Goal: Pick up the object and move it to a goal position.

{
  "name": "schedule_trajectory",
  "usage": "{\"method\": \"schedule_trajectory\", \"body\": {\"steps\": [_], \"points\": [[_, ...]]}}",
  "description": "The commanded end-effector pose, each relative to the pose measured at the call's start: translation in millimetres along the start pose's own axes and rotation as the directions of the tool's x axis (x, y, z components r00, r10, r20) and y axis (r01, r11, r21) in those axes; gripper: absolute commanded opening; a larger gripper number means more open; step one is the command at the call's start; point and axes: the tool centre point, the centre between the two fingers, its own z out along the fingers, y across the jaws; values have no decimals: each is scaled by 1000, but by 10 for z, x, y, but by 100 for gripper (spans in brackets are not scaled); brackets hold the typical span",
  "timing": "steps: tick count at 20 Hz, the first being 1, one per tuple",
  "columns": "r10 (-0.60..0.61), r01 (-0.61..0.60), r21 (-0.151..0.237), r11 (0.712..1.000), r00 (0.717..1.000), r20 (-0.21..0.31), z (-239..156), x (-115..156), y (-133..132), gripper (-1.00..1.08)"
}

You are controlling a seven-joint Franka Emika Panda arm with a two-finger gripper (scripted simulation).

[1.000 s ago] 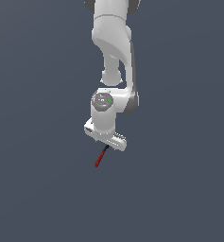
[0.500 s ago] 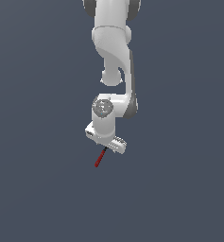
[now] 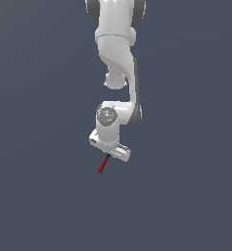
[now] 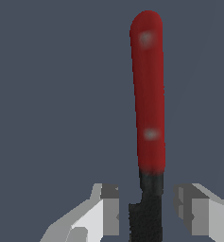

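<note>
You are looking at a scene with almost nothing in it: behind the arm (image 3: 118, 54) in both views a flat, uniform slate-grey ground (image 3: 34, 196) is filling everything, with no edge, seam, wall or shadow showing, so you cannot tell whether it is a tabletop, a floor or simply backdrop. In the exterior view the white arm is reaching down from twelve o'clock, and its hand is sitting just below the middle of the picture. The rod (image 3: 104, 163) is sticking out from under the hand, and in that view its long axis is tilting, with the red end pointing toward about seven o'clock and the upper end disappearing beneath the hand. The wrist view is showing the rod (image 4: 148, 118) close up: the long red part is pointing away from the hand, and the short black part is sitting down between the fingers (image 4: 109, 210). The gripper (image 4: 149, 210) is standing partly open, wider than the rod is thick. The black end is lying about midway between the fingers, and grey ground is showing on both sides of it, so you cannot tell from these pictures whether the pads are actually pressing on it. Whether the rod is touching the ground or hanging clear of it cannot be told either.
</note>
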Motion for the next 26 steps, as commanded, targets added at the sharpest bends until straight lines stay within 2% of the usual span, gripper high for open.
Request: {"method": "schedule_trajectory", "body": {"steps": [1,14,20,26], "points": [[0,0,0,1000,1000,0,16,3,-4,-100],[2,-2,0,1000,1000,-1,-113,52,18,-100],[2,-2,0,1000,1000,-1,-440,176,45,-100],[2,-2,0,1000,1000,-1,-950,374,85,-100]]}}
